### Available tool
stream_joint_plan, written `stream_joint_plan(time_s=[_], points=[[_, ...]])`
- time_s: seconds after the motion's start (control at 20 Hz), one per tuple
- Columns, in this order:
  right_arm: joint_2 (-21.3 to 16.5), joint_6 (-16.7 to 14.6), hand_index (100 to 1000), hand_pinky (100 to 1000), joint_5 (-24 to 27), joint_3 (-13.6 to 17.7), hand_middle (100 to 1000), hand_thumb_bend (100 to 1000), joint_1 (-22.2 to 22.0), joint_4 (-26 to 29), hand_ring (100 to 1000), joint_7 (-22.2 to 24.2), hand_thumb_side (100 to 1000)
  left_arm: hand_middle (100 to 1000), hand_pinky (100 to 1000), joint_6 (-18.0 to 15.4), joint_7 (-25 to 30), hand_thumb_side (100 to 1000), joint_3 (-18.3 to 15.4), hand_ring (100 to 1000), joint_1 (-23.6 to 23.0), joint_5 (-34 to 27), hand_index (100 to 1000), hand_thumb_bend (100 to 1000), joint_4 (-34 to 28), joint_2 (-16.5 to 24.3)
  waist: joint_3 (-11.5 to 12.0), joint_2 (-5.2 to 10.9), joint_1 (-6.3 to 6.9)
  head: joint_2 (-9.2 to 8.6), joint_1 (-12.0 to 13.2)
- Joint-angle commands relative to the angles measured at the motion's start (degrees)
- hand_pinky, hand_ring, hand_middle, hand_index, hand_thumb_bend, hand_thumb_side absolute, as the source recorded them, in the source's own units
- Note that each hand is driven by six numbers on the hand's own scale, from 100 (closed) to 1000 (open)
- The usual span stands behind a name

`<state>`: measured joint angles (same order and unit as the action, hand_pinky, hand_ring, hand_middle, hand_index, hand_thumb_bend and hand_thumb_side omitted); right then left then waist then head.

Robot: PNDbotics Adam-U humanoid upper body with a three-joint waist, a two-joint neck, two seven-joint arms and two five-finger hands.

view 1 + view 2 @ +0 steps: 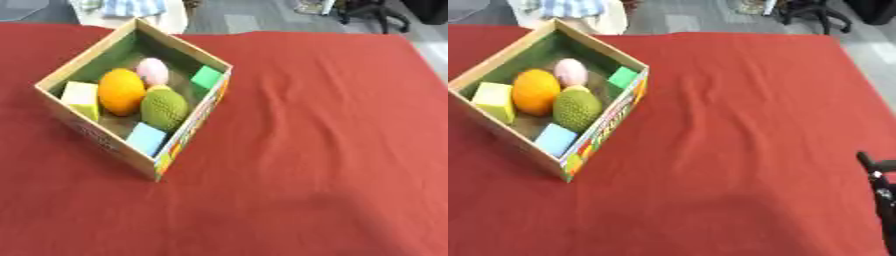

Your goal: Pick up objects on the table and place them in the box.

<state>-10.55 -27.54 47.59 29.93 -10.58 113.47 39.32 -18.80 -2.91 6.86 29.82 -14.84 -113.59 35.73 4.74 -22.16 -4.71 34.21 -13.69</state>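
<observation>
A cardboard box [194, 122] stands on the red tablecloth at the left, turned corner-on. Inside lie an orange ball [121, 91], a green knobbly fruit [164, 107], a pink egg shape [153, 71], a yellow block [80, 97], a green block [206, 77] and a light blue block [147, 138]. My right hand [880, 192] shows only in the right eye view, as a black sliver at the right edge, far from the box. Its shape is too cut off to read. My left hand is out of sight.
The red cloth [315, 140] covers the table right of and in front of the box, with light wrinkles. Beyond the far edge are grey floor, a chair base [376, 12] and folded cloth [131, 7].
</observation>
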Motion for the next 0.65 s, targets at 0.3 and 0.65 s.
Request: stream_joint_plan(time_s=[0.3, 0.65], points=[[-7.8, -7.5, 745, 1000, 6.5, 0.0, 627, 100, 7.4, 1.1, 939, 10.1, 523, 756, 728, -5.4, 0.6, 579, -2.7, 787, -4.3, -5.2, 900, 100, -1.0, -4.6, 1.4, 2.78, 0.66, -0.93, -0.9], [-12.7, -7.0, 743, 974, 10.7, -1.1, 621, 100, 13.7, 1.1, 680, 11.2, 526, 754, 731, -6.5, 1.0, 584, -3.3, 788, -4.4, -5.9, 896, 100, -1.0, -7.1, 2.5, 3.4, 2.01, -0.15, -0.7]])
